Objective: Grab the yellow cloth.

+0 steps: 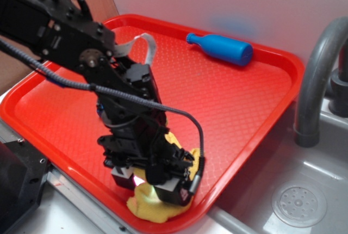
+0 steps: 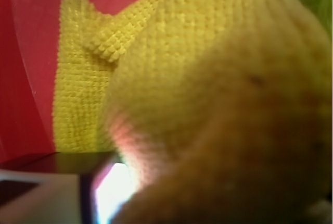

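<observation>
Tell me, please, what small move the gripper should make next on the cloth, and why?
Probably close the fingers, if they are not already shut. The gripper is down on the yellow cloth at the tray's near edge, and the wrist view is filled with bunched cloth right at the camera. Whether the jaws are already closed cannot be seen.

The yellow cloth [image 1: 149,208] is a bright yellow rag with a nubby, bead-like woven texture. It lies crumpled and bunched rather than flat, at the near edge of the red tray, with a small part showing higher up. In the wrist view the yellow cloth [image 2: 171,62] rises in a rounded mound with a folded flap beside it.
</observation>
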